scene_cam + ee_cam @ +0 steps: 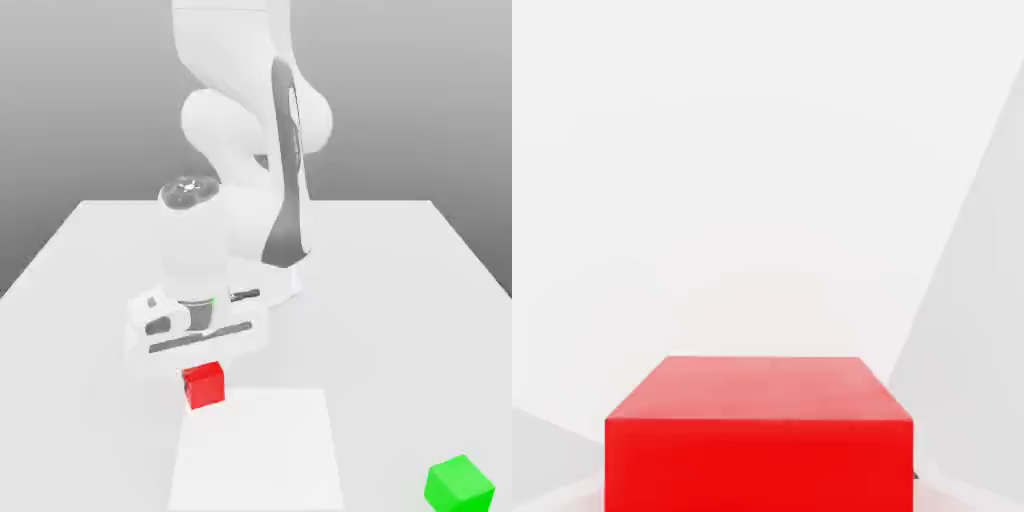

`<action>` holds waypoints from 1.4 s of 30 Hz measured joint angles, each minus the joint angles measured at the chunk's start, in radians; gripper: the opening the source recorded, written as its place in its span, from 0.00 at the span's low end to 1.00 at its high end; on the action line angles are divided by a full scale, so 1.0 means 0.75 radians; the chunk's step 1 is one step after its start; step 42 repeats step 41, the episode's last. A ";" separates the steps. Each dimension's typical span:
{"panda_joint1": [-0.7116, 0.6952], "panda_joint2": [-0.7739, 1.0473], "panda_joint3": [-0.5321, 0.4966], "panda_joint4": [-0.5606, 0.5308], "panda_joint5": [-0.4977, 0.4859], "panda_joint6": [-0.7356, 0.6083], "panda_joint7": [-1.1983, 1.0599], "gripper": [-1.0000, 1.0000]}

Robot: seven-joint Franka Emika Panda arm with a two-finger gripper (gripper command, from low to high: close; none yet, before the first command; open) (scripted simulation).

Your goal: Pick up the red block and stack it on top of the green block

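Note:
The red block (203, 386) sits on the white table, at the far left corner of a paler square patch. My gripper (202, 366) is lowered straight over it, the hand's white body just above the cube's top. In the hand view the red block (759, 430) looms very close and centred, and the gripper is shut on it. The green block (459, 485) lies apart on the table, near the front edge at the exterior view's right.
The arm's white base (285, 265) stands behind the hand. A lighter square patch (258, 450) marks the table (400, 300) between the two blocks. Open tabletop surrounds both cubes.

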 joint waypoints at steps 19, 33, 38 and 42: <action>0.358 -0.015 0.188 0.471 -0.049 -0.507 0.293 0.00; 0.607 0.372 0.267 0.881 -0.191 -0.513 0.602 1.00; 0.610 0.383 0.264 0.883 -0.195 -0.504 0.606 1.00; 0.602 0.271 0.276 0.878 -0.174 -0.610 0.591 1.00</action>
